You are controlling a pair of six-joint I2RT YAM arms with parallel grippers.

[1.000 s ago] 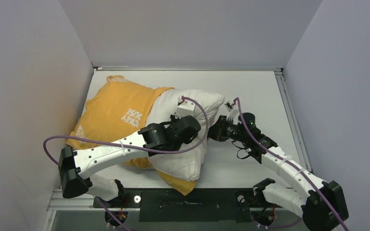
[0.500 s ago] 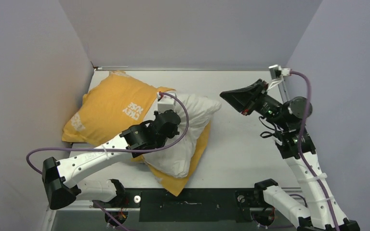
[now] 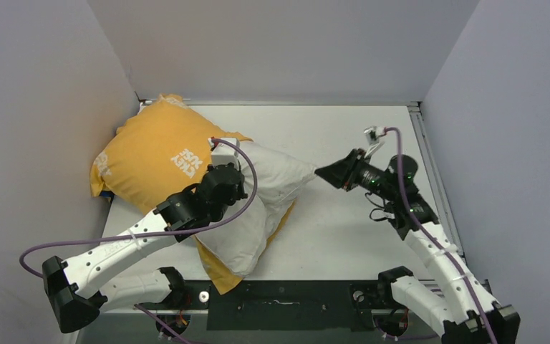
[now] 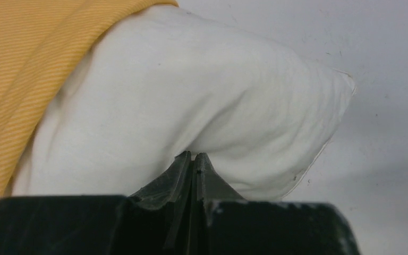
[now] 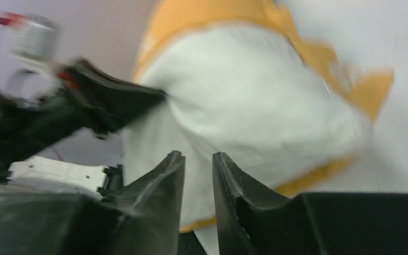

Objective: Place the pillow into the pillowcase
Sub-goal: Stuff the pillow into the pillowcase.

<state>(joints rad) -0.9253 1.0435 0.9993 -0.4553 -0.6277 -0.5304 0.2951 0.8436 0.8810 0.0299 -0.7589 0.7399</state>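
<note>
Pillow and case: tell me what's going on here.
The pillow is partly inside the orange pillowcase, with its right end sticking out over the table. The left gripper is shut, its tips pressed into the exposed part of the pillow. The right gripper, jaws slightly apart and empty, points at the pillow's free corner.

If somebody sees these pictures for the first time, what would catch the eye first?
The orange-yellow pillowcase lies bunched in the far left corner of the table, with the plump white pillow sticking halfway out of it toward the middle. The left tool, shut, presses into the pillow, while the right tool points at the pillow's corner from the right.
</note>
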